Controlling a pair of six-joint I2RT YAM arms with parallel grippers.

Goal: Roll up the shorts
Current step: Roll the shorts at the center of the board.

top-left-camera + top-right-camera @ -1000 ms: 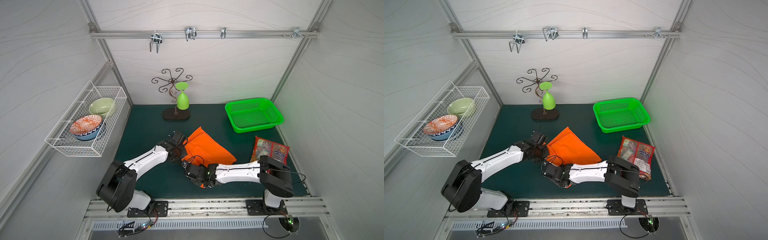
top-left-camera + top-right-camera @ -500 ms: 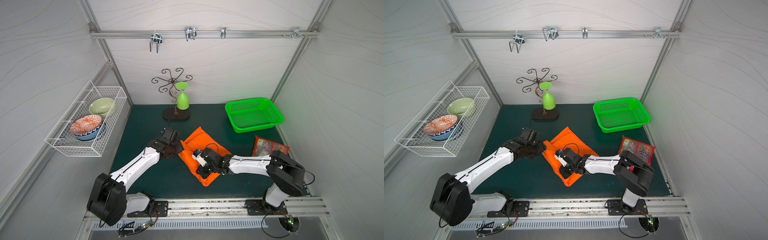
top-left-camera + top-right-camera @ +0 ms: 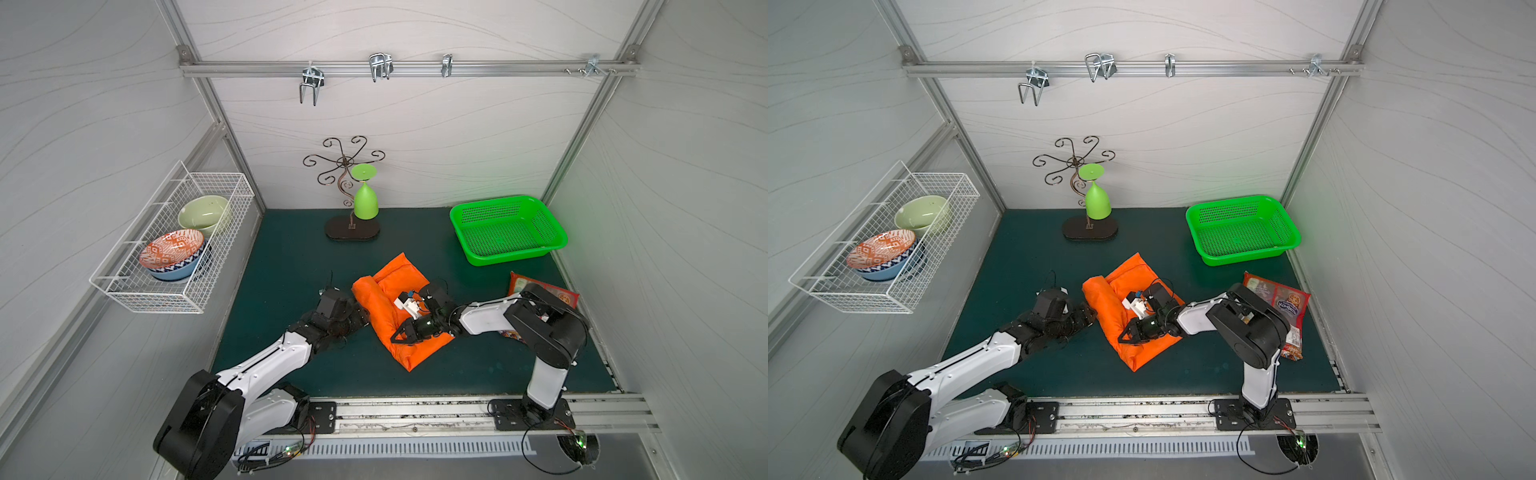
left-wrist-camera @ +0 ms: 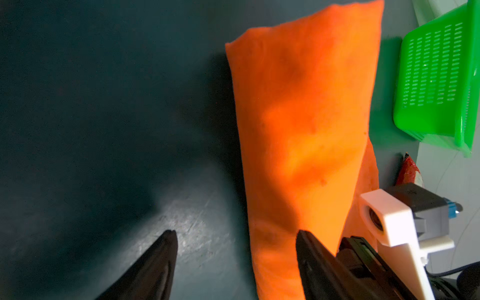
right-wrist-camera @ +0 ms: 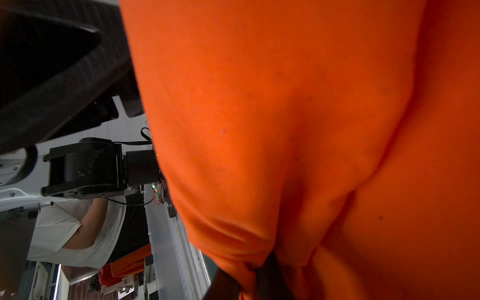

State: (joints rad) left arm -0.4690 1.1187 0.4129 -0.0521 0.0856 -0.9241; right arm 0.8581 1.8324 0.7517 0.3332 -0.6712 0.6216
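Note:
The orange shorts [image 3: 399, 276] lie mid-mat in both top views, folded, with a thick roll along their left edge [image 3: 1100, 297]. My left gripper [image 3: 363, 318] sits at that rolled edge, open. In the left wrist view its gripper [image 4: 235, 240] has one finger [image 4: 311, 257] over the shorts [image 4: 298, 117] and the other over bare mat, nothing held. My right gripper [image 3: 395, 336] lies across the cloth, shut on a pinch of it. In the right wrist view the shorts [image 5: 259, 104] fill the frame and bunch between the right gripper [image 5: 250, 276] tips.
A green basket [image 3: 509, 230] stands at the back right. A red snack packet [image 3: 561, 293] lies behind the right arm. A metal stand with a green glass [image 3: 352, 228] is at the back centre. A wire basket [image 3: 174, 245] with bowls hangs on the left wall.
The left gripper has opened and let go of the shorts' edge. The right gripper stayed about where it was and closed further; the shorts now show a roll along their left side.

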